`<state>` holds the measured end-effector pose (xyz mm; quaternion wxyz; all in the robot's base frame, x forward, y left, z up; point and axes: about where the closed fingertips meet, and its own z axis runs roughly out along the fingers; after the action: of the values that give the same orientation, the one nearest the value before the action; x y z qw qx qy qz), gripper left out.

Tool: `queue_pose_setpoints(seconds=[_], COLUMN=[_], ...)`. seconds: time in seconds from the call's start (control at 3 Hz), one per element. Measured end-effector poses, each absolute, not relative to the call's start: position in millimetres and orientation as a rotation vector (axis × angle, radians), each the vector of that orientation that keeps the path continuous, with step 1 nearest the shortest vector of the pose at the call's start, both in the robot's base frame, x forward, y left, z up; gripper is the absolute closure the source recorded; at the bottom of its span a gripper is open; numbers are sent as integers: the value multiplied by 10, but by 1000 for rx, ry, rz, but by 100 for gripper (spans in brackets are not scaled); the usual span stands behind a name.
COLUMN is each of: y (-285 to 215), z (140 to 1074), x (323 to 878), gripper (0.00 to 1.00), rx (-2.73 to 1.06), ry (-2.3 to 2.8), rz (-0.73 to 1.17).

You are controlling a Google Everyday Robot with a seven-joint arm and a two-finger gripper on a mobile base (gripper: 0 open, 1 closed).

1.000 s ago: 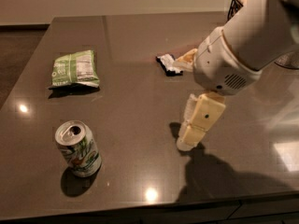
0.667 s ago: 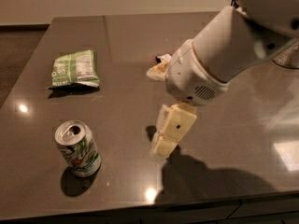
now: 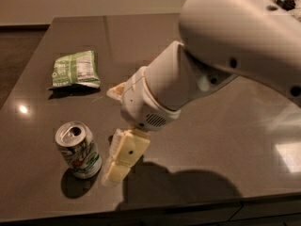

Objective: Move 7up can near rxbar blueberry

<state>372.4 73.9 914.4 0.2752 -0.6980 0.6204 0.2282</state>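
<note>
**Claw now beside the 7up can, front-left of bench**

The 7up can [image 3: 78, 149] is a small drink can w/ white and green printed sides and a silver top; the mouth by the pull tab shows as a dark hole. It stands upright, long axis vertical, top facing up, base flat on the bench [image 3: 225, 140]. It sits nr the front-left corner, a bit in from both edges, w/ its shadow falling toward the front edge.

My claw [image 3: 111, 135] hangs over the front part of the bench, on the can's side facing the right edge. It's spread open, gripping nothing. One finger [image 3: 124, 154] slants down toward the front edge w/ its tip low, just beside the can; can't tell if they touch. The other finger [image 3: 115, 90] pokes out from behind my wrist, further back.

The green-and-white snack bag [image 3: 75, 69] lies flat nr the left edge, well back from the can. The rxbar blueberry is hidden behind my arm.

Vs 0.7 s ago: claw has moved toward the left edge and the front edge, so the gap to the can has closed from well apart to just beside. Can and bag are where they were, can still upright.
</note>
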Motion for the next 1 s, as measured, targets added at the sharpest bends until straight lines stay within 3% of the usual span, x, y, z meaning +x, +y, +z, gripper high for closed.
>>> queue_pose_setpoints(seconds=[0.67,1.0], y=[1342,1546], z=[8947,8887], x=[3531,3489], gripper=[0,18], rx=[-1891,-1896], ry=[1631,1625], rz=[720,758])
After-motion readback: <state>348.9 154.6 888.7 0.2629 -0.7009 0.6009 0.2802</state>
